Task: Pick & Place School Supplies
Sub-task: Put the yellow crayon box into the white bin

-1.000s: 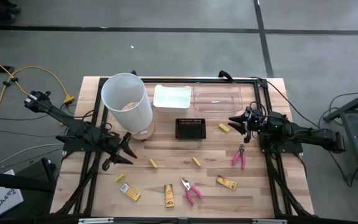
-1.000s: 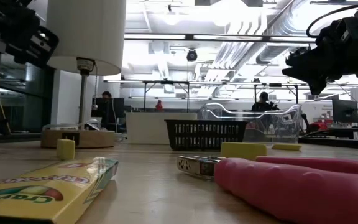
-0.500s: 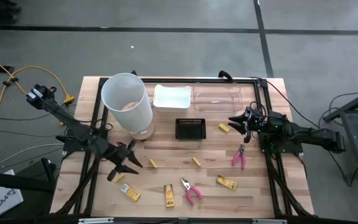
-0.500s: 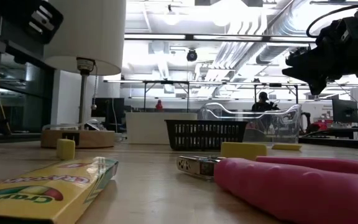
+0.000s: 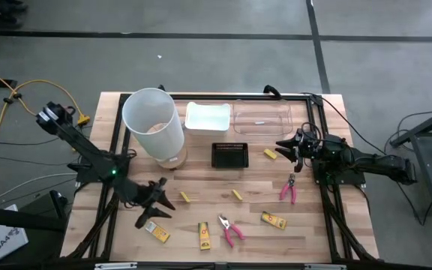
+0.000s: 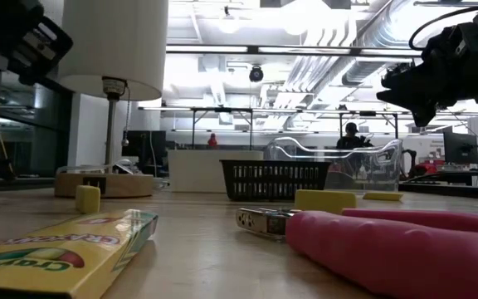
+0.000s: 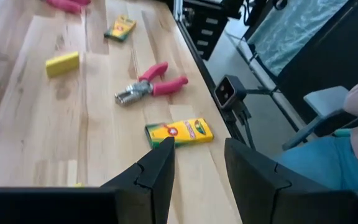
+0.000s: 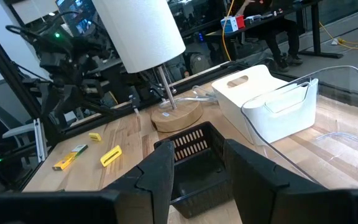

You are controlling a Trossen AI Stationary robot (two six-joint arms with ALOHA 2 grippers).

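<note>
Left gripper [image 5: 150,211] hangs over the front-left of the surface [image 5: 253,225], fingers parted and empty, near a crayon packet [image 5: 157,232], which I judge is my first pick. Supplies lie scattered: a second packet [image 5: 203,235], pink pliers [image 5: 231,229], a third packet [image 5: 273,220]. Right gripper [image 5: 287,146] waits half open, holding nothing, to the right of the black tray [image 5: 229,154], probably to leave room.
</note>
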